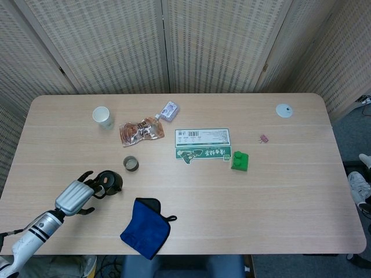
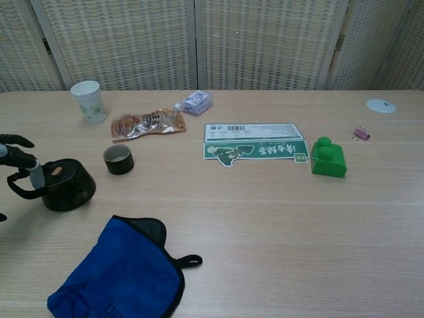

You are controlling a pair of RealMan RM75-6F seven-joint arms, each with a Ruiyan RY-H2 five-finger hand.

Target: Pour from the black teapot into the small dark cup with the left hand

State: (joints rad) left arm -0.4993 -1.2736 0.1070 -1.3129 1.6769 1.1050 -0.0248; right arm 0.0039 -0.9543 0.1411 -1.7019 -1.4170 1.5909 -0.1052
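Observation:
The black teapot (image 1: 111, 181) (image 2: 67, 186) stands upright on the table at the near left, lid on. Its handle loop points left toward my left hand (image 1: 79, 195) (image 2: 18, 160). That hand sits right at the handle with its fingers spread apart; one fingertip reaches the handle, but no closed grasp shows. Only the fingers show at the left edge of the chest view. The small dark cup (image 1: 130, 164) (image 2: 118, 159) stands upright just beyond and to the right of the teapot, a short gap away. My right hand is out of sight in both views.
A blue cloth (image 1: 146, 227) (image 2: 119, 271) lies near the front edge, right of the teapot. Farther back are a white paper cup (image 1: 102, 117), a snack packet (image 1: 141, 131), a green-and-white card (image 1: 203, 145) and a green block (image 1: 240, 160).

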